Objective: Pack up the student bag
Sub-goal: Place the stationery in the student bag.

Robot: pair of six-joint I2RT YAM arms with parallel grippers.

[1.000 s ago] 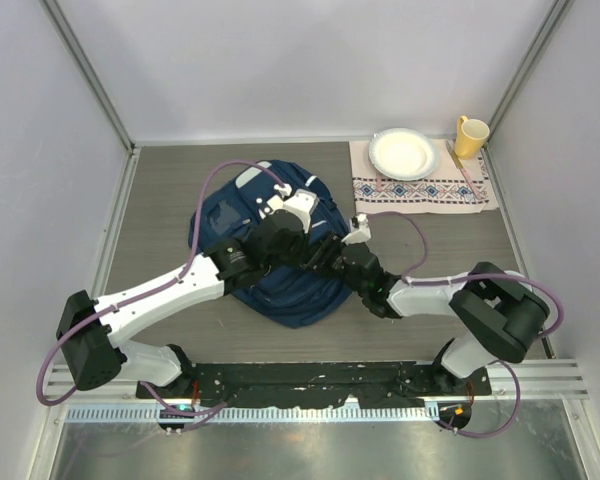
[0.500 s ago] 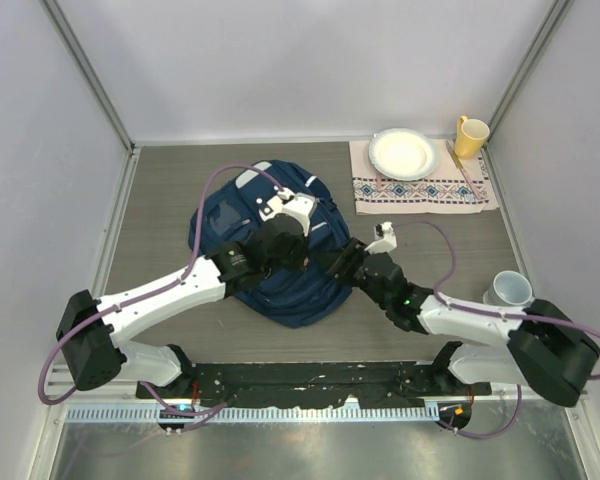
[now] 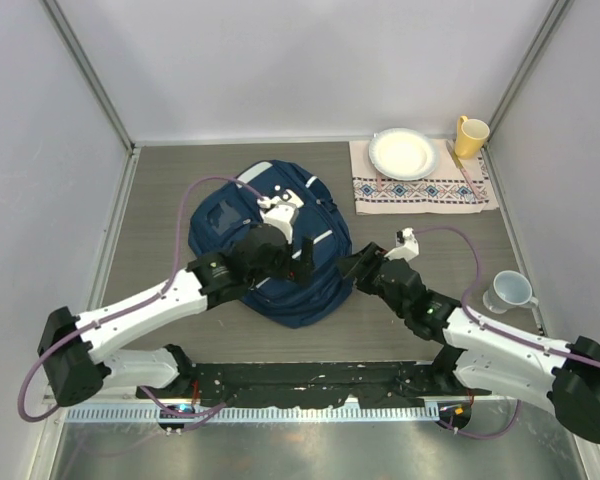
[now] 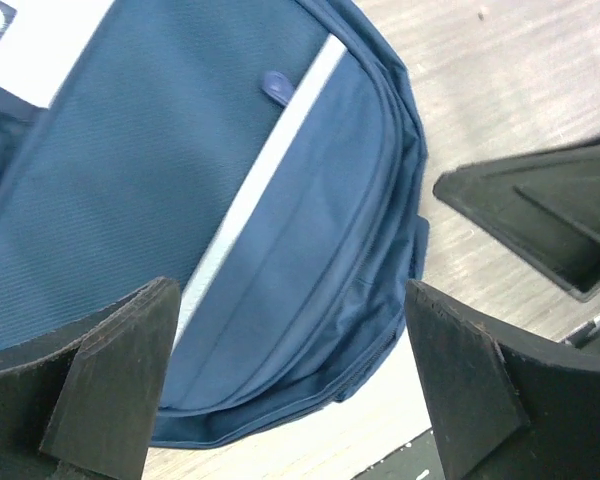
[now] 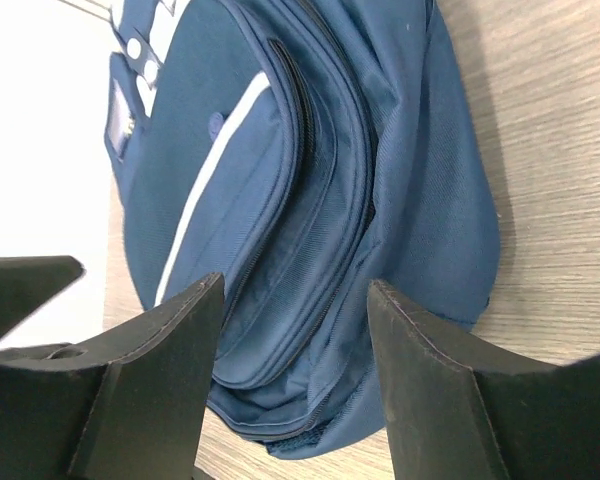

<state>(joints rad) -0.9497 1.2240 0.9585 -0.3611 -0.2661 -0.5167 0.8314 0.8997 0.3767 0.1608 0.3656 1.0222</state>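
Note:
The student bag point(image 3: 298, 294), navy blue with pale stripes, lies flat in the middle of the table. My left gripper point(image 3: 306, 254) hovers over its right half, open, nothing between the fingers. In the left wrist view the bag point(image 4: 230, 200) and its white stripe fill the gap under the left gripper point(image 4: 295, 385). My right gripper point(image 3: 353, 266) stands open just off the bag's right edge. In the right wrist view the zipped pockets of the bag point(image 5: 310, 200) lie beyond the right gripper point(image 5: 295, 360), apart from it.
An embroidered placemat point(image 3: 426, 187) at the back right carries a white plate point(image 3: 404, 153). A yellow mug point(image 3: 470, 135) stands at its corner. A pale cup point(image 3: 510, 290) sits near the right wall. Grey walls close in on three sides.
My left gripper has opened and let go of the bag, which has settled flat. The right arm has drawn back to the right and widened its jaws, uncovering the pale cup.

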